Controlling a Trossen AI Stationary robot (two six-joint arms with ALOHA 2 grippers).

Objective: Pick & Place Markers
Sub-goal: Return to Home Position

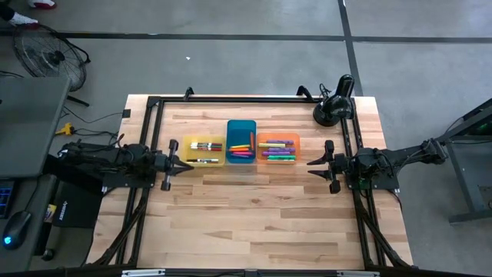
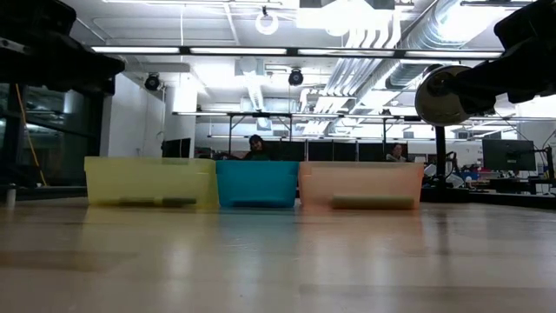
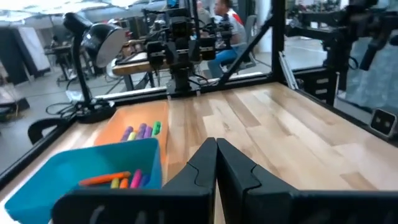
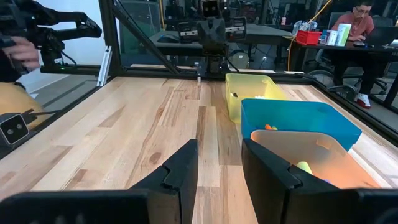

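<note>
Three trays stand side by side at the table's far middle: a yellow tray (image 1: 204, 151), a blue tray (image 1: 241, 140) and an orange tray (image 1: 277, 148). Several markers lie in each: in the yellow tray (image 1: 204, 146), the blue tray (image 1: 241, 151) and the orange tray (image 1: 277, 152). My left gripper (image 1: 187, 164) hovers level at the table's left, just beside the yellow tray, shut, with nothing between its fingers (image 3: 216, 163). My right gripper (image 1: 314, 164) hovers level at the right, near the orange tray, open and empty (image 4: 219, 163).
A black desk lamp (image 1: 334, 108) stands at the far right corner of the table. A black frame (image 1: 246, 98) runs along the table's edges. Bare wood (image 1: 246, 215) lies on the near side of the trays. People sit in the room beyond the table.
</note>
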